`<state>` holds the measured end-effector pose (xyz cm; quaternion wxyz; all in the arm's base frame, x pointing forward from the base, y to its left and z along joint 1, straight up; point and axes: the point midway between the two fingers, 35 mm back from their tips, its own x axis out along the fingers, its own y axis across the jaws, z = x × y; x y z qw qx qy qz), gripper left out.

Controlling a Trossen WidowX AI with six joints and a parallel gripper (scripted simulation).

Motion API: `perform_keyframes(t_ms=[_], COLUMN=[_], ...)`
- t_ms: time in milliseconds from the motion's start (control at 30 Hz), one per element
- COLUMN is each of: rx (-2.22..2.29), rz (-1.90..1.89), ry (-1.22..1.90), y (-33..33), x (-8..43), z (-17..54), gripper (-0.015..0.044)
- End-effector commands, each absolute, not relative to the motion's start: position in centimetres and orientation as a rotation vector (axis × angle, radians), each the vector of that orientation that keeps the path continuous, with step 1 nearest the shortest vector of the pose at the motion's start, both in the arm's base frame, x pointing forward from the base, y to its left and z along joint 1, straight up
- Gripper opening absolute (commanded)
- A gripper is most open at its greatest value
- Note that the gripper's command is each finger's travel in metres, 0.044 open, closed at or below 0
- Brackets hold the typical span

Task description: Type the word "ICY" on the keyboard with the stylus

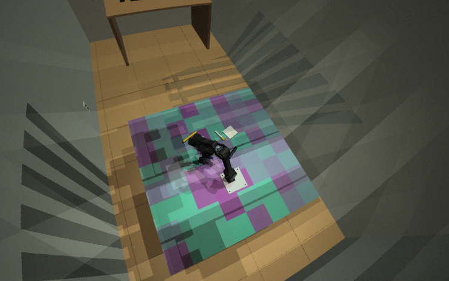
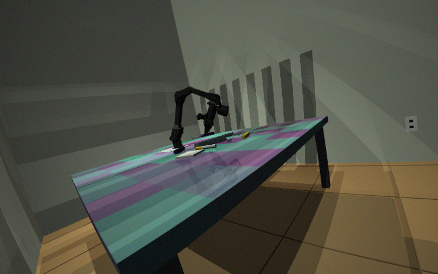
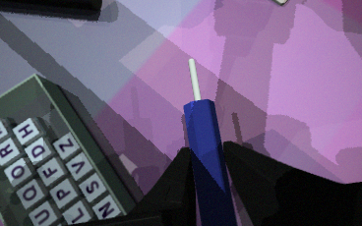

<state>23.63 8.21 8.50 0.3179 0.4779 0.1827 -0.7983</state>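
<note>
1. One arm is over the worktop [image 1: 260, 223] [image 2: 159, 207] [image 3: 320, 64] in the top view; your hand [image 1: 208, 159] [image 2: 206, 132] [image 3: 207, 151] is at the stylus [image 1: 211, 157] [image 2: 207, 134] [image 3: 205, 133], mostly under the wrist.
2. Exterior: stylus looks near level, long axis roughly along the worktop, beside the keyboard [image 2: 213, 139] [image 3: 32, 91]. Can't tell if it's clear of the surface. I'd confirm the grip, then lift straight up before swinging over; watch the keyboard's raised edge.
3. Wrist: hand is nearly closed, pinching the blue barrel, white tip sticking out ahead. Long axis runs up-frame, leaning slightly left; tip points away from you, past the keys. You'll likely need to pitch it down for I, C, Y, pressing squarely so it doesn't pivot.
</note>
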Motion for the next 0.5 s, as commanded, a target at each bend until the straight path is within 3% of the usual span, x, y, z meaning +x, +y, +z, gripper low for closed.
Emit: perform_keyframes(t_ms=[0,467], rx=[1.264,1.481], rz=[-2.106,-2.061], ry=[0.508,1.095], y=[8.17,7.52], x=[23.65,24.53], z=[8.4,7.98], gripper=[0.0,0.0])
